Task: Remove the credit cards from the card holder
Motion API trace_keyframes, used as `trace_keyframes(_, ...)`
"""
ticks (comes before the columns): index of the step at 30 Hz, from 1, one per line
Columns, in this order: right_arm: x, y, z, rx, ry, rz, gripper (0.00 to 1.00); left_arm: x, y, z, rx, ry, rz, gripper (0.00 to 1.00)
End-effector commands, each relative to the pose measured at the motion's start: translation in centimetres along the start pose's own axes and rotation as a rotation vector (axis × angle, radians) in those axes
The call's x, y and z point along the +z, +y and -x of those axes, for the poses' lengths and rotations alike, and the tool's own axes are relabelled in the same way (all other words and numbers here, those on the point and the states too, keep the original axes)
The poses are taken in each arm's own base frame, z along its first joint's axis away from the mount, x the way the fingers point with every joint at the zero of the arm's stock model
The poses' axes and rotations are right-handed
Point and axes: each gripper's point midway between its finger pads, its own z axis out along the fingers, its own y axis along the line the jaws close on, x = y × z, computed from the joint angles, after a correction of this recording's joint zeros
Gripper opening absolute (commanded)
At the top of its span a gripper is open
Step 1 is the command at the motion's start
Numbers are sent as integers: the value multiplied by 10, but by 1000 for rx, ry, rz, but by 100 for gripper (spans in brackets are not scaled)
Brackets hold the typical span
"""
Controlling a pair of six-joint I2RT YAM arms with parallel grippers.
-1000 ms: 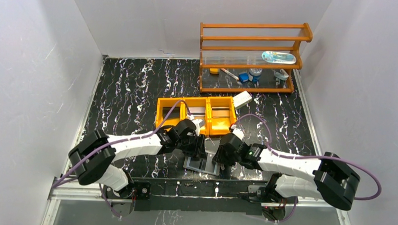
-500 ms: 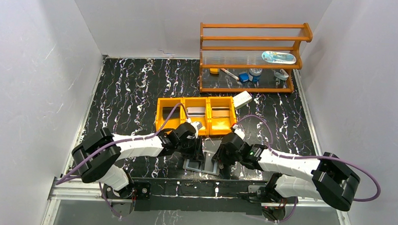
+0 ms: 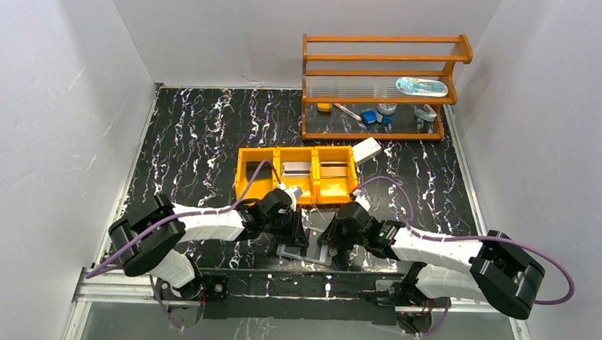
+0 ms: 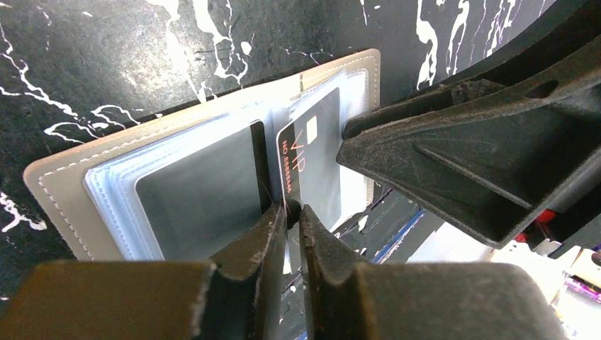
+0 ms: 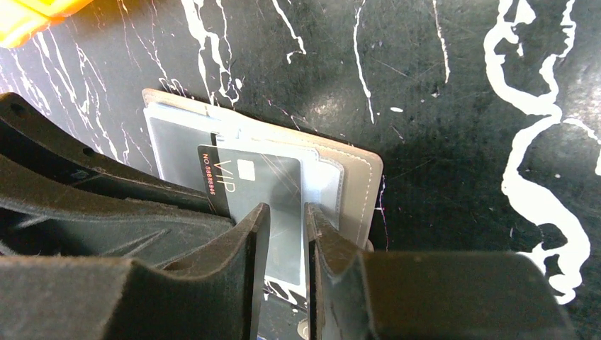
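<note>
The grey card holder (image 4: 67,185) lies open near the table's front edge, pale blue sleeves up; it also shows in the top view (image 3: 308,253) and right wrist view (image 5: 358,177). A dark credit card (image 4: 319,152) marked VIP sticks out of a sleeve and shows in the right wrist view (image 5: 264,177). My left gripper (image 4: 292,210) is shut on that card's near edge. My right gripper (image 5: 285,211) is nearly closed, with its tips on the holder's right half beside the card. A silvery grey card (image 3: 296,168) and a brownish card (image 3: 333,171) lie in the orange tray.
The orange three-compartment tray (image 3: 255,150) stands just behind the grippers. A white box (image 3: 367,150) leans at its right end. An orange rack (image 3: 375,135) with small items stands at the back right. White walls close in both sides.
Both grippers have stayed over the card holder. The left gripper has moved slightly toward the near edge. The holder has stayed in place.
</note>
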Motion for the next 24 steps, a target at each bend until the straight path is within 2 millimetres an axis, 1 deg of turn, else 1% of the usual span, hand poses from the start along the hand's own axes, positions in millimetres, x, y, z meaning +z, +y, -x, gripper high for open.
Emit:
trace_keyframes(1,-2,-36,-12,-10,34,-110,33,-5,15,-9,-18,5,55,10)
trace_keyframes(3,-3,-35,-10,-10,30,-110,34,-8,11,-6,-15,-4,43,9)
trace_keyframes(6,-3,-35,-9,-12,27,-109,34,-11,2,-2,1,-13,11,1)
trace_keyframes(7,-3,-35,-9,-13,27,-111,34,-12,1,-2,4,-15,8,0)
trace_keyframes(13,-4,-35,-9,-14,32,-115,34,-18,-3,1,17,-17,14,0)
trace_keyframes(17,-5,-32,-6,-22,26,-109,34,-22,4,2,19,-26,55,0)
trace_keyframes(19,-7,-27,-4,-34,23,-98,34,-23,7,2,21,-27,74,0)
trace_keyframes(21,-10,-16,0,-51,20,-73,34,-23,7,2,23,-25,76,0)
trace_keyframes(24,-17,6,5,-89,24,-11,35,-23,1,2,27,-20,48,0)
